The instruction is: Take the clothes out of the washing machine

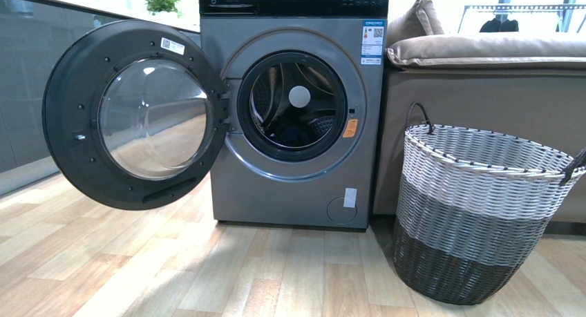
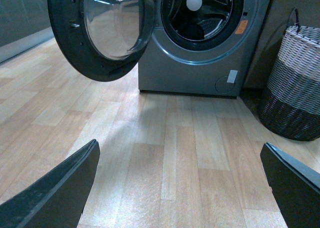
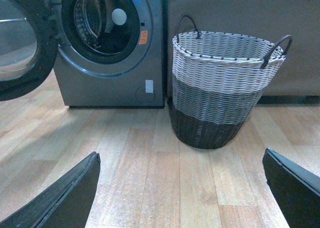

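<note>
Hovering low over the floor [image 1: 207,275] with left gripper [image 2: 180,155] and right gripper [image 3: 181,157] both spread wide, empty. Spotting the clothes [image 1: 293,134] lying low inside the washing machine [image 1: 290,189]. Reach in centred, clear the door [image 1: 65,117], pinch a thick fold.

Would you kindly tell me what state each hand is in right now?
Left hand: open, holding nothing.
Right hand: open, holding nothing.

The washing machine [image 2: 195,75] stands ahead of the left end effector [image 2: 180,147], its door [image 2: 65,35] swung out leftward. The basket [image 3: 225,88] stands ahead of the right end effector [image 3: 181,155], right of the machine, before the sofa [image 3: 240,10]. The clothes [image 1: 294,135] seemingly lie in the drum [image 1: 321,79].
</note>
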